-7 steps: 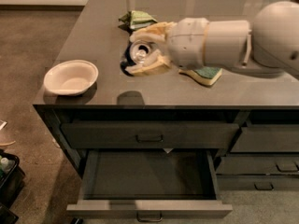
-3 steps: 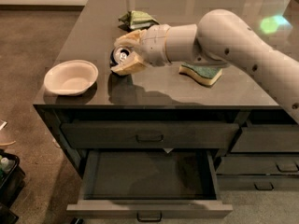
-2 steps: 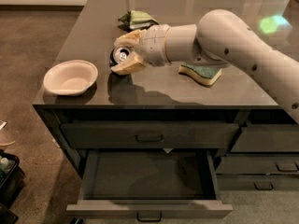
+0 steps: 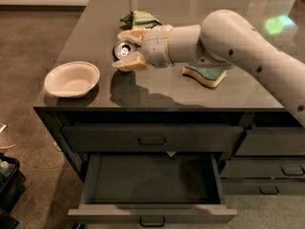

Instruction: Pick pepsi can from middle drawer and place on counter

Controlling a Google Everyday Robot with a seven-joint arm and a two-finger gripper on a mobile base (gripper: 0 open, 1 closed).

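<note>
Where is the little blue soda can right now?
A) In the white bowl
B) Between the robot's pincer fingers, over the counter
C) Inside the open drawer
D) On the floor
B: the pepsi can sits between the two fingers of the pincer, over the counter and beside the white bowl. Nothing shows inside the open middle drawer.
</note>
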